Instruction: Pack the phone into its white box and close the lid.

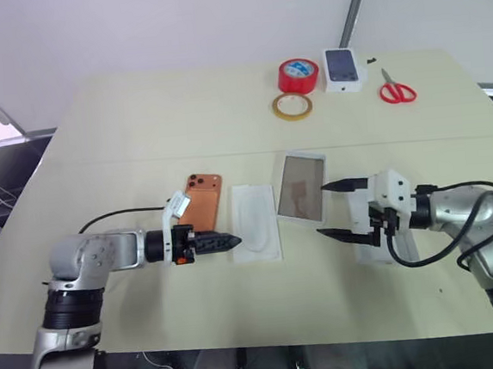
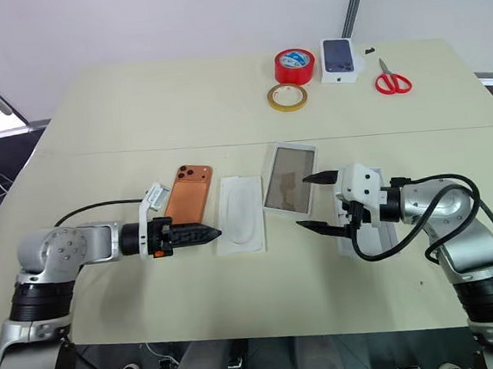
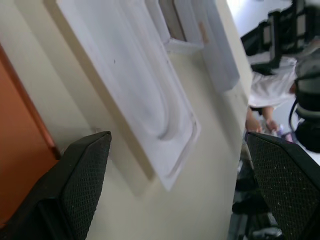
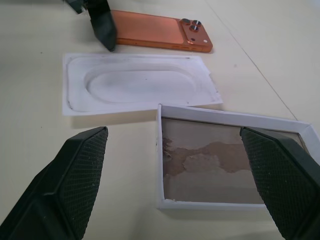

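**Caller:** Head camera first, where's everything?

**Me:** The phone (image 1: 205,200) lies flat on the bench (image 1: 138,133), camera cluster at its far end. Beside it the flat insert (image 1: 256,221), then the white box (image 1: 300,187), empty. My left gripper (image 1: 227,240) hangs by the phone's near end, released, holding nothing. My right gripper (image 1: 338,209) sits just beside the box, jaws spread, empty too. I take the white tray under my right wrist for the lid (image 2: 380,233), mostly hidden.

**Caller:** Left wrist?

**Me:** Orange edge beside one finger (image 3: 75,185), insert ahead. I'd say I need to swing back over the phone and pinch its long edges.

**Caller:** Right wrist?

**Me:** Box floor bare, rim square to me. Best plan, I reckon: steady that rim while the phone comes across the insert, level, so no corner catches.
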### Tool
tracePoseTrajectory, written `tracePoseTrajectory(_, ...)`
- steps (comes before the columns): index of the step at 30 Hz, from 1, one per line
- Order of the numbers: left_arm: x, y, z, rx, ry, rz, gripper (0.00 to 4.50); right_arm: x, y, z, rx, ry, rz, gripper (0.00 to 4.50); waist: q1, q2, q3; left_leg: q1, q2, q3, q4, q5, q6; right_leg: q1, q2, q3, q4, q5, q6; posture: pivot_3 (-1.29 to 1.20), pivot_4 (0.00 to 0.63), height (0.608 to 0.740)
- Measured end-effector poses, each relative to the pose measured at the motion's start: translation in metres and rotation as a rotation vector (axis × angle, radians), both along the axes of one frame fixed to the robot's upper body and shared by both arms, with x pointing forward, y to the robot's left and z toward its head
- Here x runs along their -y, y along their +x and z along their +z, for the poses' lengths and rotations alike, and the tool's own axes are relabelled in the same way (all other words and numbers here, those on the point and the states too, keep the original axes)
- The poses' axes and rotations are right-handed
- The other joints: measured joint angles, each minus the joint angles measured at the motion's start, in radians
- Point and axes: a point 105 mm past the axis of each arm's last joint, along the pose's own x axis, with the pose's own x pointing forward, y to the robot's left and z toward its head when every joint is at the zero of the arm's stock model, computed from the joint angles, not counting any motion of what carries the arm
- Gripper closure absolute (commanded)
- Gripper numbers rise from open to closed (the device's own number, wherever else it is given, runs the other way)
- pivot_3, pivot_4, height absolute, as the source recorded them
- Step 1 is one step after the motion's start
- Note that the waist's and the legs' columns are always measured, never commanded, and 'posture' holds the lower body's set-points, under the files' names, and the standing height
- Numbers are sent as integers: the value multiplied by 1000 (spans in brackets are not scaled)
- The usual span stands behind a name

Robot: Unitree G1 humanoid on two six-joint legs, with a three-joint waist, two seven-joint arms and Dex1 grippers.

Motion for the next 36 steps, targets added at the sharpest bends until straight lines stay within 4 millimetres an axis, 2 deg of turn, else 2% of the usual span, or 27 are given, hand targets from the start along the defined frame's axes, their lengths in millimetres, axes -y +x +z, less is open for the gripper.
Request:
tracePoseTrajectory(7, 13, 1, -7, -14, -6, -6, 0, 0, 0, -1, 7, 2, -13, 81, -5, 2, -1, 1, 0, 0, 0, 0, 0, 0, 0, 0, 1, 0, 0, 0, 150, 740)
tracePoseTrajectory(8, 14, 1, -7, -15, -6, -6, 240, 0, 1, -1, 12, 3, -15, 21, -4, 1, -1, 1, 0, 0, 0, 0, 0, 0, 0, 0, 1, 0, 0, 0, 150, 740)
tracePoseTrajectory(10, 14, 2, -10, -19, 2, 3, 744, -1, 1, -1, 20, 7, -18, 0, -4, 1, -1, 1, 0, 0, 0, 0, 0, 0, 0, 0, 1, 0, 0, 0, 150, 740)
tracePoseTrajectory(12, 12, 4, -14, -26, 27, 26, 1635, -1, 2, -1, 23, 11, -20, 0, -4, 1, -1, 1, 0, 0, 0, 0, 0, 0, 0, 0, 1, 0, 0, 0, 150, 740)
tracePoseTrajectory(16, 9, 4, -18, -36, 54, 44, 3799, -1, 2, -1, 28, 12, -28, 0, -6, 1, -1, 1, 0, 0, -1, 1, -1, -1, 0, 0, 1, 0, 0, 0, 150, 740)
tracePoseTrajectory(17, 10, 3, -17, -34, 54, 38, 4247, -2, 3, -1, 31, 14, -28, 0, -5, 3, -2, 1, 0, 0, -1, 1, -1, -1, 0, 0, 1, 0, 0, 0, 150, 740)
tracePoseTrajectory(18, 11, 2, -16, -30, 53, 29, 4411, -3, 3, -1, 36, 16, -27, 0, -4, 4, -3, 1, 0, 0, -1, 0, 0, 0, 0, 0, 1, 0, 0, 0, 150, 740)
tracePoseTrajectory(23, 11, 4, -17, -38, 49, 48, 4411, -5, 6, -1, 44, 31, -28, 0, -6, 6, -4, 4, 0, 0, -1, 0, 0, 2, 0, 0, 1, 0, 0, 0, 150, 740)
tracePoseTrajectory(26, 13, 7, -16, -44, 25, 70, 4411, -13, 7, -4, 42, 34, -13, 0, -4, 6, -5, 4, 0, 0, -1, 0, 0, 2, 0, 0, 1, 0, 0, 0, 150, 740)
tracePoseTrajectory(31, 2, 19, -6, -110, -33, 138, 4411, -38, 2, -25, -4, 25, 54, 0, -9, 5, -4, 3, 0, 0, -1, 0, 0, 1, 0, 0, 2, 0, 0, 0, 150, 740)
tracePoseTrajectory(34, -8, 28, -3, -138, -41, 198, 4411, -40, 9, -38, -19, -54, 56, 0, -12, 4, -3, 2, 0, 0, -1, 3, -5, -1, 1, 0, 2, 0, 0, 0, 150, 740)
tracePoseTrajectory(36, -11, 29, -2, -150, -42, 208, 4500, -40, 16, -44, -50, -77, 42, 562, -12, 3, -3, 1, 0, 0, -1, 4, -6, -2, 1, 0, 2, 0, 0, 0, 150, 740)
